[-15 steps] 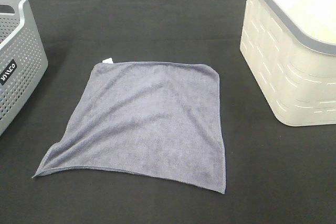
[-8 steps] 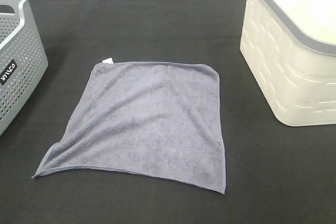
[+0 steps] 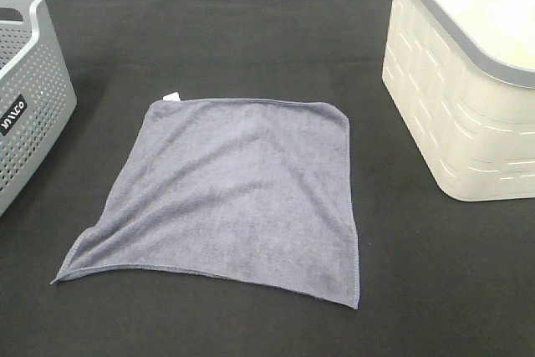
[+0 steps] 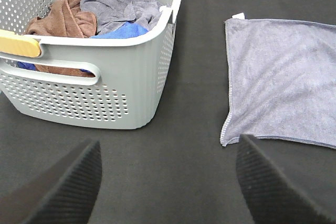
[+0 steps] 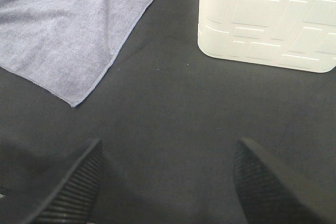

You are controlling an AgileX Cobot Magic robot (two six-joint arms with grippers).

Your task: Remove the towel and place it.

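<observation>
The bluish-grey towel (image 3: pixel 234 194) lies spread flat on the black table between the two baskets, its small white tag (image 3: pixel 170 95) at the far left corner. It also shows in the left wrist view (image 4: pixel 286 80) and the right wrist view (image 5: pixel 68 27). My left gripper (image 4: pixel 168 182) is open and empty above bare table, between the grey basket and the towel's near left corner. My right gripper (image 5: pixel 168 182) is open and empty above bare table, near the towel's near right corner. Neither gripper shows in the exterior high view.
A grey perforated basket (image 3: pixel 25 98) stands at the left; the left wrist view shows it (image 4: pixel 105 98) holding brown, grey and blue cloths (image 4: pixel 94 14). A cream basket with a grey rim (image 3: pixel 468 81) stands at the right, also in the right wrist view (image 5: pixel 268 19).
</observation>
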